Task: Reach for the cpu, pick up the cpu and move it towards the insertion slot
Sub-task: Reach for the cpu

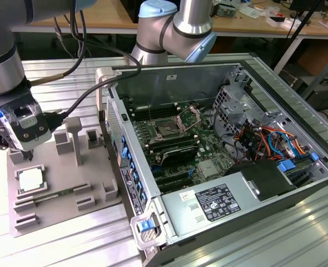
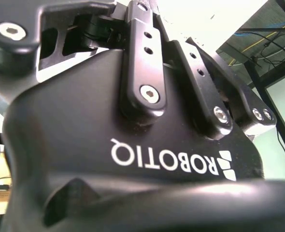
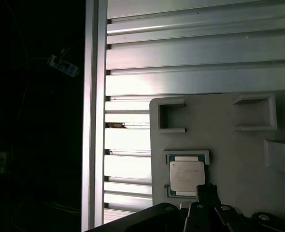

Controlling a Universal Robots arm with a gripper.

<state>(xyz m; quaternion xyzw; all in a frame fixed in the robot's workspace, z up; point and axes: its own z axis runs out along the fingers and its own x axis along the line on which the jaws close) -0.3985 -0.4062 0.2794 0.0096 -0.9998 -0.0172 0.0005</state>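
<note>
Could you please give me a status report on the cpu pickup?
Status: gripper close above the cpu. The cpu seated in the grey fixture, not lifted. The insertion slot apart, in the open case. Nothing seen blocking.

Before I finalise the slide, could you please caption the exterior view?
The gripper hangs close over the cpu on its grey fixture plate, beside the open computer case holding the insertion slot.

cpu w/ silvery metal top, matt grey plastic fixture, ribbed alu table, sheet-metal pc case
</note>
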